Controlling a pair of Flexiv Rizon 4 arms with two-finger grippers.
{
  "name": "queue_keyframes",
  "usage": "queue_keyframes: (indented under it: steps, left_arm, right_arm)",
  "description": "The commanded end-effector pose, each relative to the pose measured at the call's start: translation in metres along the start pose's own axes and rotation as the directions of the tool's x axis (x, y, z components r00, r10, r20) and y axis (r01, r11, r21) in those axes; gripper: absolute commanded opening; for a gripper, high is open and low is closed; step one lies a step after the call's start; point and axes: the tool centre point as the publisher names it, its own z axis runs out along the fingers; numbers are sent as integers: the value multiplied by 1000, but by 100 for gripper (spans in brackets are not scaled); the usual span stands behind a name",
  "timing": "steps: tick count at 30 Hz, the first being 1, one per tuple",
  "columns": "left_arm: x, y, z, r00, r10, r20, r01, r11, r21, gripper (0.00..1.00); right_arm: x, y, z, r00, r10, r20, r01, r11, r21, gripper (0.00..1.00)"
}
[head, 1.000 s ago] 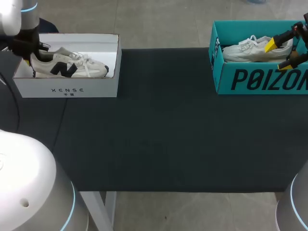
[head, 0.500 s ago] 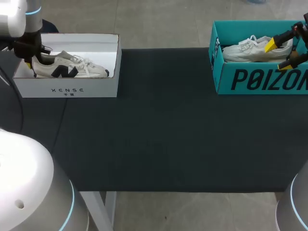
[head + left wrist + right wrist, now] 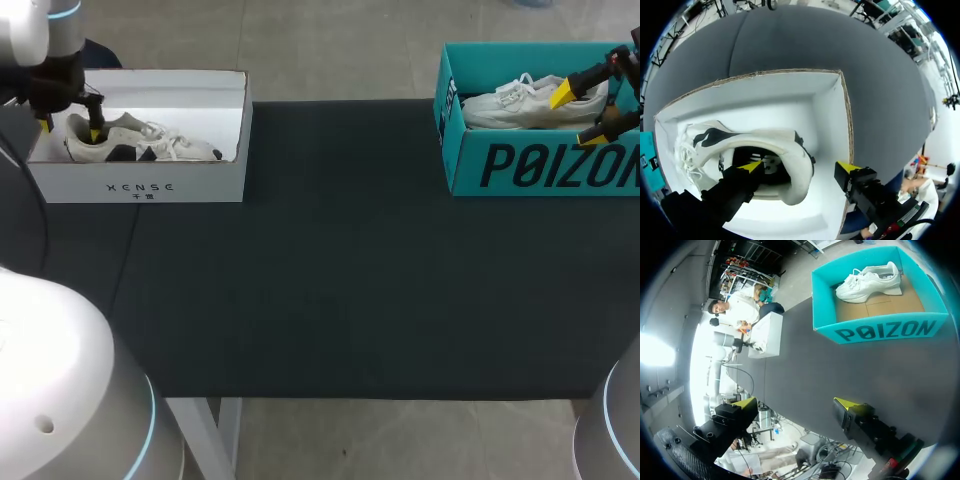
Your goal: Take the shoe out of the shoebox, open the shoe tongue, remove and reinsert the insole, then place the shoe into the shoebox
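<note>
Shoe: sneaker [image 3: 755, 137] sits flat inside the white shoebox [image 3: 830, 115].
Left gripper [image 3: 799, 166]: spread, one finger in the heel opening, the other outside.
Right gripper [image 3: 797, 401]: spread, idle.
Technique: likely lift straight up, so the collar isn't snagged.

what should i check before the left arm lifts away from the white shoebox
1. Shoe lying inside white shoebox: ok
2. Left gripper open, one finger in the shoe's opening, the other outside the heel: ok
3. Heel not pinched: ok, a gap shows beside it
4. Insole seated flat: cannot tell, the finger and shadow hide it
5. Right gripper open, empty, away from this box: ok
</note>
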Motion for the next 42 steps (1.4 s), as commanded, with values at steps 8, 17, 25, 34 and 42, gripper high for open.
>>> queue_keyframes:
  steps: [8, 17, 25, 34, 42]
  left_arm:
    - [-9, -3, -40, 999, -46, 0, 46, 999, -8, 100]
    - [-18, -9, -69, 992, -127, -2, 127, 991, 48, 100]
    - [-18, -9, -69, 992, -127, -2, 127, 991, 48, 100]
    - [-24, -10, -97, 826, -559, -73, 558, 829, -38, 100]
    - [-57, -25, -119, 336, -935, -111, 928, 349, -129, 100]
  right_arm:
    - [0, 1, 0, 1000, 2, 3, -2, 1000, 2, 100]
    - [0, 1, 0, 1000, 2, 3, -2, 1000, 2, 100]
    - [0, 1, 0, 1000, 2, 3, -2, 1000, 2, 100]
    - [0, 1, 0, 1000, 2, 3, -2, 1000, 2, 100]
    - [0, 1, 0, 1000, 2, 3, -2, 1000, 2, 100]
